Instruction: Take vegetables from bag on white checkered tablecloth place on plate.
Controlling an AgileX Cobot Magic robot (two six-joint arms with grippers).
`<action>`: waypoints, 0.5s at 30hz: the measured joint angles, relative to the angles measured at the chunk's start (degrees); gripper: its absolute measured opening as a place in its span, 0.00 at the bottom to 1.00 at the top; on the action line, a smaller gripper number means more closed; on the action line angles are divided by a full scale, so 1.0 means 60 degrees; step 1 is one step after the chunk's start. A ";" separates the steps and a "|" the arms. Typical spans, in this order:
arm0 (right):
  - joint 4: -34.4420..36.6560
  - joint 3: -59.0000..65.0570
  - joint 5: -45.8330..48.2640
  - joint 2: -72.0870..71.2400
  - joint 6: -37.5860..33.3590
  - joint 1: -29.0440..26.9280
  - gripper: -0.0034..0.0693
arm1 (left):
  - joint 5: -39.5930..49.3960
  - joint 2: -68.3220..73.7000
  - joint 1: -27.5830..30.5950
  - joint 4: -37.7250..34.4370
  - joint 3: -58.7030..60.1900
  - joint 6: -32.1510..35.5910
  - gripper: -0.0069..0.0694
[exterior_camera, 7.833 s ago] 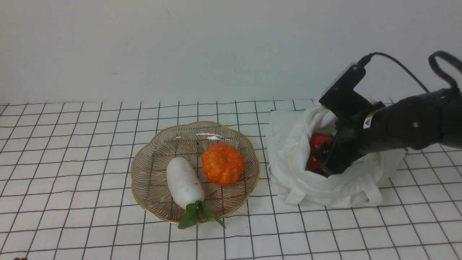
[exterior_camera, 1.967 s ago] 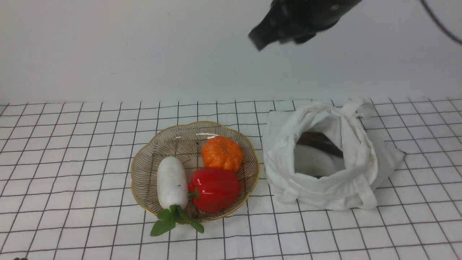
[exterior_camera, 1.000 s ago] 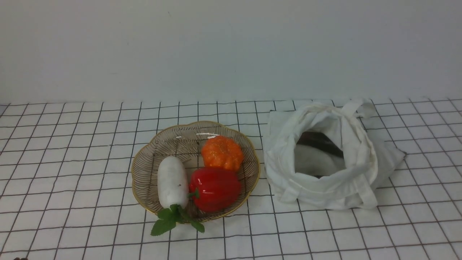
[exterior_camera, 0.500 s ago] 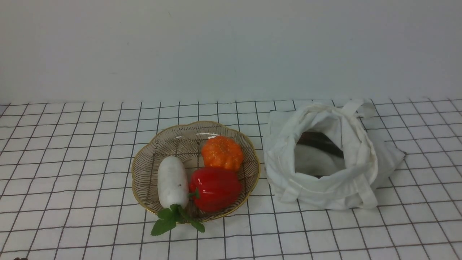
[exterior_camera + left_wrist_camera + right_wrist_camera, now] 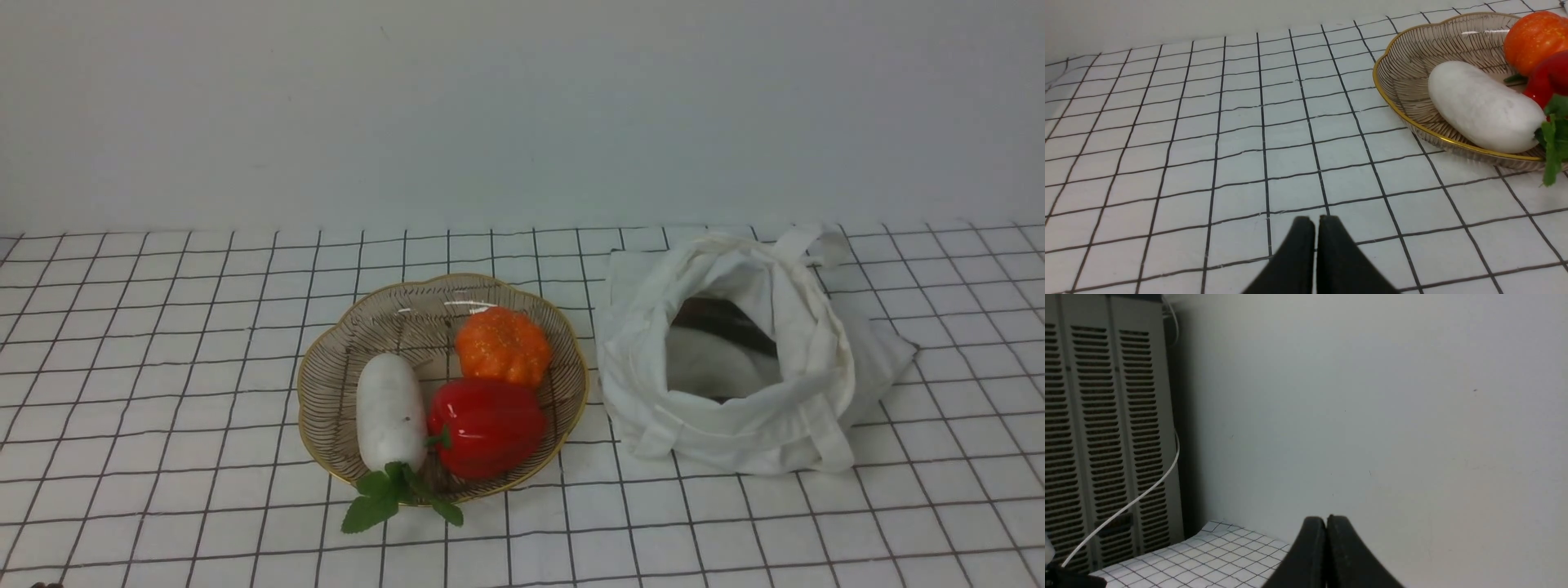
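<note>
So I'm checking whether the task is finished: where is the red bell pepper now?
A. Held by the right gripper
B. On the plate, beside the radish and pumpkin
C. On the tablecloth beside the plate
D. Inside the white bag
B: the red bell pepper lies on the plate, between the radish and the pumpkin.
</note>
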 joint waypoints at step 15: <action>-0.0551 0.3584 0.0015 0.0000 -0.0174 -0.4413 0.03 | 0.0000 0.0000 0.0000 0.0000 0.0000 0.0000 0.08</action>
